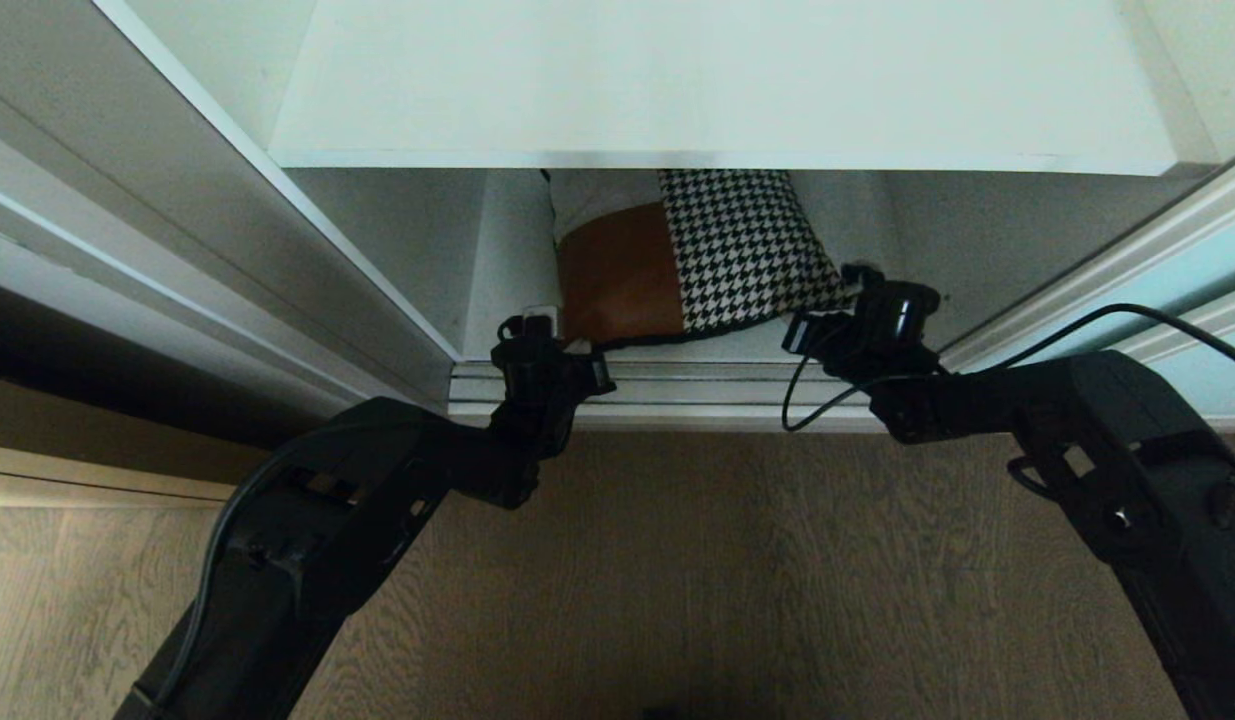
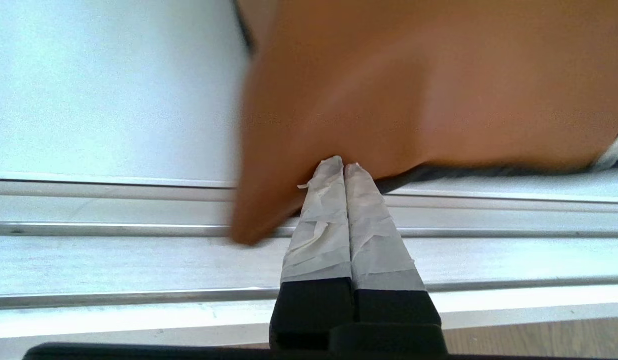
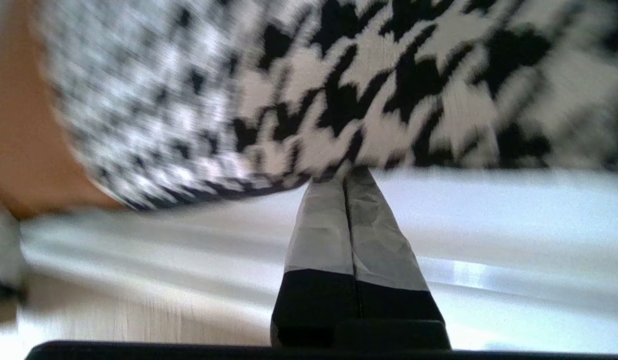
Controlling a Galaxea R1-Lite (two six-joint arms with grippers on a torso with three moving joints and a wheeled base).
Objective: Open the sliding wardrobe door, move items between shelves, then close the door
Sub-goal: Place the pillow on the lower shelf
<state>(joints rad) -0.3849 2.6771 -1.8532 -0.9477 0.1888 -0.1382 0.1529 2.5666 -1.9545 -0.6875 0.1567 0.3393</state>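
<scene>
Shelf (image 1: 717, 90) above cushion (image 1: 677, 270)

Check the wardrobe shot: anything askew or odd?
The cushion on the bottom shelf sits crooked, its brown corner poking over the door track. The left gripper and right gripper, both shut, pinch its front edge. No damage shows.

I see two white boards in the wardrobe. The upper shelf (image 1: 717, 90) spans the far part of my head view. Below it, the lower shelf (image 1: 507, 290) carries the cushion (image 1: 697, 265), tan leather on the left, houndstooth on the right, its near edge beside the door tracks (image 1: 697, 395).
</scene>
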